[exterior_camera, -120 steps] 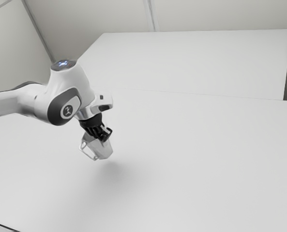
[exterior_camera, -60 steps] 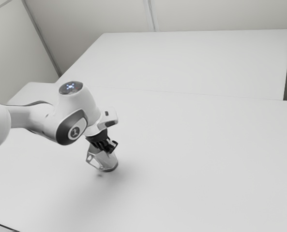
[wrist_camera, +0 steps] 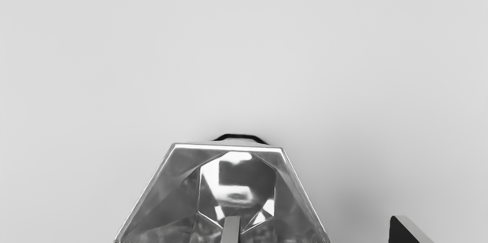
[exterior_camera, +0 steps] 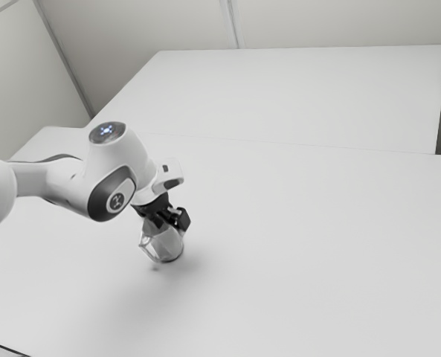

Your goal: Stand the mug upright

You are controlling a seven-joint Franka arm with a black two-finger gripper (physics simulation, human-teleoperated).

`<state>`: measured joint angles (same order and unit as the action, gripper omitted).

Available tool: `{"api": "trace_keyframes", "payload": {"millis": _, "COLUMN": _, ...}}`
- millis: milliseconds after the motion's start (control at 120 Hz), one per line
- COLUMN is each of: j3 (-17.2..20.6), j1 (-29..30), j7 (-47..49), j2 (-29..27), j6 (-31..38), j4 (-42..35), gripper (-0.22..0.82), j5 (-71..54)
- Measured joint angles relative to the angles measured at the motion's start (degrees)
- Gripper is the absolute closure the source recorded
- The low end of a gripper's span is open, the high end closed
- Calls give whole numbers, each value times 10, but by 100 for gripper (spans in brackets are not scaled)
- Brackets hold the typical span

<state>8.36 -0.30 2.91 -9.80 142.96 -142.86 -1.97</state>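
Faceted metallic mug (exterior_camera: 164, 245) base-down on white desk (exterior_camera: 302, 260), exterior view's left half, claw (exterior_camera: 172, 227) open, one finger (wrist_camera: 231, 231) inside mug's rim, the other (wrist_camera: 405, 232) outside.

Mug (exterior_camera: 165, 244) on table (exterior_camera: 302, 260), under claw (exterior_camera: 171, 224); 1 fingertip (wrist_camera: 231, 231) over mug's mouth, other (wrist_camera: 408, 231) outside; arm (exterior_camera: 56, 178) toward ext. view's left of mug.

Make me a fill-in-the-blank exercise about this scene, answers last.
The gripper is ____, not shut.
In the wrist view, only ____ of its two fingers overlaps the mug.
The mug's mouth faces ____, not down.
Of black and white, the gripper's colour is ____.

Missing words, in order: open; one; up; black.
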Motion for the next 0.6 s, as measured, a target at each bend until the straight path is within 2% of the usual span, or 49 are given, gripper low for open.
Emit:
{"api": "trace_keyframes", "payload": {"millis": 117, "j3": 0, "j1": 0, "j7": 0, "j2": -7, "j6": -27, "j4": 34, "gripper": 12, "j5": 2}}
{"api": "trace_keyframes", "payload": {"millis": 233, "j3": 0, "j1": 0, "j7": -1, "j2": -10, "j6": -96, "j4": 97, "gripper": 7, "j5": 15}}
{"api": "trace_keyframes", "payload": {"millis": 600, "j3": 1, "j1": 1, "j7": 1, "j2": 24, "j6": -307, "j4": 287, "gripper": 1, "j5": 34}}
